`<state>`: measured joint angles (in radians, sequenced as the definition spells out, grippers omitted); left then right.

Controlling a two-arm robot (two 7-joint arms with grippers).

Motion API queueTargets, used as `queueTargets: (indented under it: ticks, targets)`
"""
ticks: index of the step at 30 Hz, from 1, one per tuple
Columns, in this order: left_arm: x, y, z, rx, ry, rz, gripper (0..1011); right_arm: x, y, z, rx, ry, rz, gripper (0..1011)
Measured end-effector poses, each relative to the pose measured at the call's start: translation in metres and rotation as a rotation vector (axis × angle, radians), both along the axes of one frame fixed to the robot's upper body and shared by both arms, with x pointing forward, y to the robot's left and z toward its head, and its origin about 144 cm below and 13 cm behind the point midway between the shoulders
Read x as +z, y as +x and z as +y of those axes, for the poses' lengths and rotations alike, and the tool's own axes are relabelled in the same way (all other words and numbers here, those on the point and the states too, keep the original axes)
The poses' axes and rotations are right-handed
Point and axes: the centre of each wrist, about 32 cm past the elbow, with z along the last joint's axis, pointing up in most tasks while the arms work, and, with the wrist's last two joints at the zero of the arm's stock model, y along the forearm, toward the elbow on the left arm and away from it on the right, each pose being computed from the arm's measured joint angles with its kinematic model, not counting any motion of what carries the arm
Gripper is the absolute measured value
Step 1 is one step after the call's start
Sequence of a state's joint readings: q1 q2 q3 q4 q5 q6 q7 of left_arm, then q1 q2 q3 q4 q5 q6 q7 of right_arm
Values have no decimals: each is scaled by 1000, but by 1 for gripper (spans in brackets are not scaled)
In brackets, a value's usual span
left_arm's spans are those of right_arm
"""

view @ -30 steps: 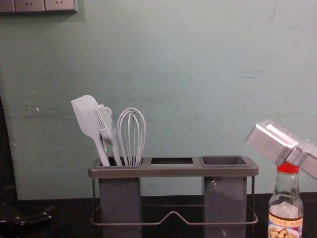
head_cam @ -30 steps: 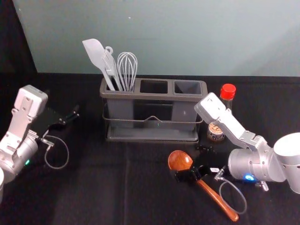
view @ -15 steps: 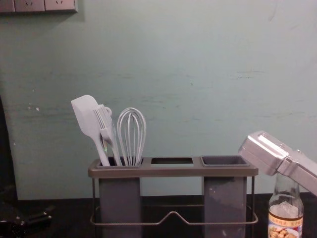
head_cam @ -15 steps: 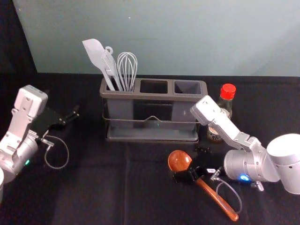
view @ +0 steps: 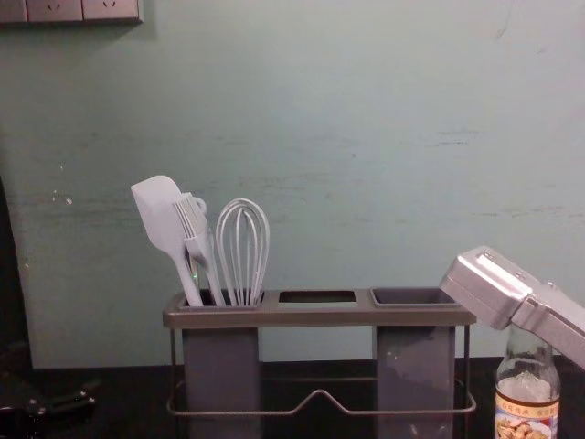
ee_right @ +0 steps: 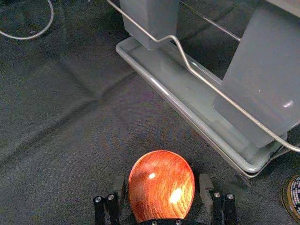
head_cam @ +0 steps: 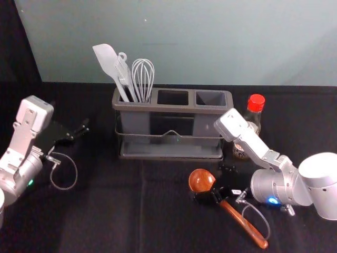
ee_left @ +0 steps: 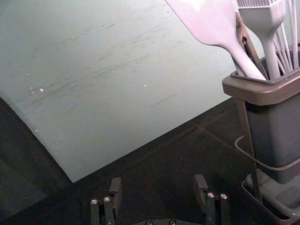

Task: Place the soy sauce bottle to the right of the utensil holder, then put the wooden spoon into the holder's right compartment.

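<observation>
Head view: black cloth-covered counter (head_cam: 105,221). On it, grey plastic utensil holder with brown rim (head_cam: 174,108). Right claw (head_cam: 215,184), before holder's right part, spread; round bowl of glossy reddish-brown wooden spoon (head_cam: 200,179) between fingers, spoon lying on counter. Left claw (head_cam: 79,133), left of holder, spread. Red-capped clear glass soy sauce bottle (head_cam: 255,105) upright, right of holder, partly behind silver right arm (head_cam: 255,147). Pale spatula (head_cam: 107,60), wire whisk (head_cam: 142,79), bristled brush (view: 190,219) in left compartment.
</observation>
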<state>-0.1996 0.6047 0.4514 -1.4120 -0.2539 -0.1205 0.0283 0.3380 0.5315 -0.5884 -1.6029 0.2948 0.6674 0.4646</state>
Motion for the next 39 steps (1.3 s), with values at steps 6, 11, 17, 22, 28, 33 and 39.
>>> queueTargets:
  ticks: [6,11,17,22,28,33,39]
  targets:
    - [0,0,0,0,0,0,1005,0,0,0,1,-1,0,1004]
    - [0,0,0,0,0,0,1005,1,0,0,2,-2,0,998]
    - [0,0,0,0,0,0,1005,1,0,0,3,-2,0,867]
    - [0,0,0,0,0,0,1005,1,0,0,3,-3,0,839]
    - [0,0,0,0,0,0,1005,1,0,0,3,-3,-1,840]
    - [0,0,0,0,0,0,1005,1,0,0,3,-3,0,839]
    - [0,0,0,0,0,0,1005,1,0,0,3,-3,0,839]
